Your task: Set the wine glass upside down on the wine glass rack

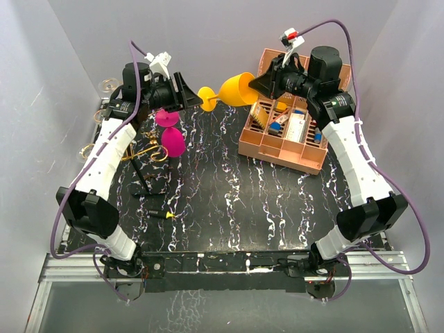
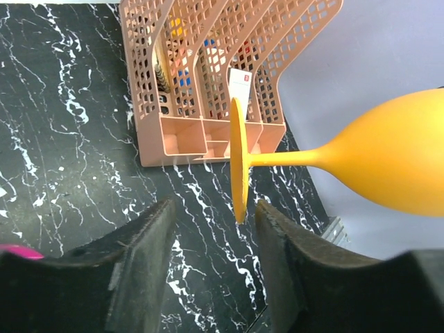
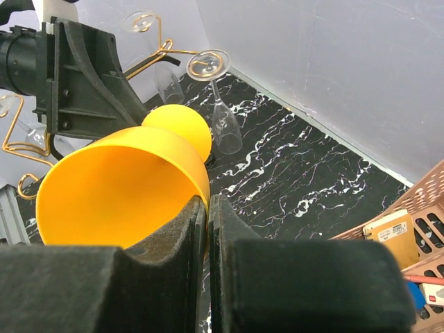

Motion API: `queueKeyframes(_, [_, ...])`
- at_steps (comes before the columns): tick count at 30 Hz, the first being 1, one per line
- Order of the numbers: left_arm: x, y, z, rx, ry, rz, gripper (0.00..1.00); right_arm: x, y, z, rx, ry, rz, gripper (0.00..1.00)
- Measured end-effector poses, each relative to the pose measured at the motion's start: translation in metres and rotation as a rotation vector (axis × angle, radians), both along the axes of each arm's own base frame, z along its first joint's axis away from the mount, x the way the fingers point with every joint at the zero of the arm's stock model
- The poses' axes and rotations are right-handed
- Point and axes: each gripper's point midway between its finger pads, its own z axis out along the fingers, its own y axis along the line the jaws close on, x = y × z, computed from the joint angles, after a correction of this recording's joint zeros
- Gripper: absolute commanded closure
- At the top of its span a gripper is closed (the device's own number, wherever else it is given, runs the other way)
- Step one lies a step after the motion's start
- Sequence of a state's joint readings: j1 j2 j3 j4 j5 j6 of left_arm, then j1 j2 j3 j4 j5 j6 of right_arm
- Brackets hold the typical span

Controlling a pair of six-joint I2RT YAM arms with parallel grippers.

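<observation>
The right gripper is pinching its two fingers shut on the rim wall of the yellow wine glass, one pad inside the bowl and one outside, and is holding the glass on its side in the air above the back of the table. Just across from it, the left gripper is standing with its fingers apart, and the glass's round foot is showing edge-on just beyond the tips, lined up with the gap but not clamped. So I judge that a hand-over is being set up, with the glass pointing foot-first towards the left of the top view. The wine glass rack is standing at the middle left of that view, below the left gripper; a magenta glass is hanging from it bowl-down, and a clear glass is hanging likewise. The salmon file organiser is sitting at the upper right. The yellow glass is nowhere near seated: taking it by the foot, turning it over and hooking it onto an arm are all left to do.
</observation>
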State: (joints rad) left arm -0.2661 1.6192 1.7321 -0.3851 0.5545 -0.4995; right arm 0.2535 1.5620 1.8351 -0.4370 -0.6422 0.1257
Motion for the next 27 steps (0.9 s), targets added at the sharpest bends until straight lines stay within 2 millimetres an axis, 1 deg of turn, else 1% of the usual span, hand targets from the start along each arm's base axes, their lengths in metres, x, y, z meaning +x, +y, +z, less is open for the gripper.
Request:
queueKeyframes(3, [-0.001,-0.002,0.003,-0.015,-0.002,-0.01,0.6,-0.001,0.0,0.002,0.001,-0.004,0.0,0.92])
queueKeyframes(7, [-0.002,-0.005,0.006,-0.036,-0.004,-0.024,0.6,-0.003,0.0,0.003,0.002,-0.007,0.005,0.92])
queueKeyframes(10, [-0.003,-0.007,0.004,-0.046,0.008,-0.028,0.61,-0.004,0.001,0.003,0.003,-0.007,0.01,0.92])
queueKeyframes(15, [-0.005,-0.009,0.001,-0.063,0.028,-0.041,0.71,-0.005,0.002,0.003,0.003,-0.007,0.016,0.92])
queueKeyframes(20, [-0.006,-0.011,0.004,-0.08,0.024,-0.052,0.78,-0.006,0.004,0.001,0.004,-0.005,0.025,0.92])
queueKeyframes(23, [-0.007,-0.013,0.006,-0.088,0.024,-0.058,0.88,-0.006,0.005,-0.005,0.002,0.006,0.031,0.92])
queueKeyframes(25, [-0.007,-0.013,0.007,-0.093,0.024,-0.061,0.98,-0.006,0.006,-0.009,0.0,0.013,0.035,0.92])
queueKeyframes(26, [-0.006,-0.013,0.005,-0.092,0.023,-0.059,1.0,-0.005,0.006,-0.01,-0.001,0.016,0.035,0.92])
queueKeyframes(27, [-0.006,-0.013,0.004,-0.095,0.029,-0.058,1.0,-0.006,0.006,-0.011,-0.001,0.017,0.036,0.92])
